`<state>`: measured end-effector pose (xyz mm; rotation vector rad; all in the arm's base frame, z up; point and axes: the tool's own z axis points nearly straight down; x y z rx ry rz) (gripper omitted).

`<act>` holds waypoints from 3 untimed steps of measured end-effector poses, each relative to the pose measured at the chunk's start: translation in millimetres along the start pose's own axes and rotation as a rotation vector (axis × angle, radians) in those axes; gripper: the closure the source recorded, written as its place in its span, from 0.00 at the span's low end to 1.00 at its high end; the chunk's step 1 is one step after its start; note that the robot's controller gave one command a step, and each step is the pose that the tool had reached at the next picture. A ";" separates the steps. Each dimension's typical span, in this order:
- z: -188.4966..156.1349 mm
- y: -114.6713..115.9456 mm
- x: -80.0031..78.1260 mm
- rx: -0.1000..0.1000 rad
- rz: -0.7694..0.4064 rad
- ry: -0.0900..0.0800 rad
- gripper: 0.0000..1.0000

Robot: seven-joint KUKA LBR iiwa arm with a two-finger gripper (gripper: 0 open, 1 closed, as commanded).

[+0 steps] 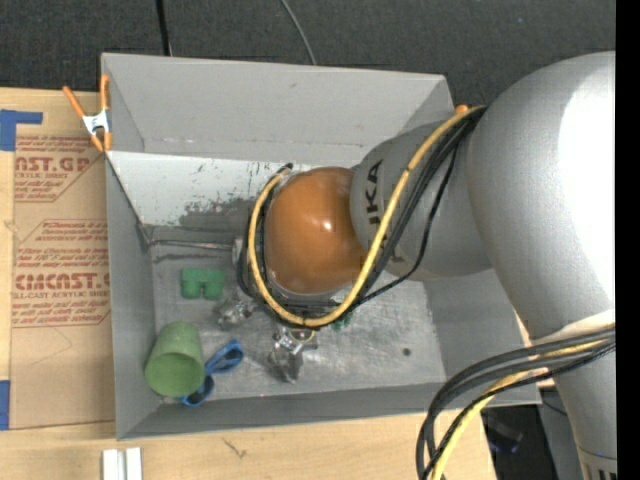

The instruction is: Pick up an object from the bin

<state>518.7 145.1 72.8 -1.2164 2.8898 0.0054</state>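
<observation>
Gripper [288, 353] hangs low in the bin [280, 108]; cannot tell how wide it is. Green cup [175, 360] at its 9 o'clock looks light, stiff, probably slippery; best pinched across the rim.

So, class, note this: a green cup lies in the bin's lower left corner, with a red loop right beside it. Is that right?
Not quite: the colour of the loop is wrong. The camera view shows a blue loop, not a red one, right beside the green cup in the lower left corner of the bin. The rest of the statement stands.
</observation>
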 end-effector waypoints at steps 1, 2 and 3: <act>0.6 56.2 -21.0 0.004 0.037 -0.004 0.00; 0.7 54.9 -20.1 0.002 0.040 -0.003 1.00; -143.3 64.5 -48.1 0.002 -0.342 -0.001 1.00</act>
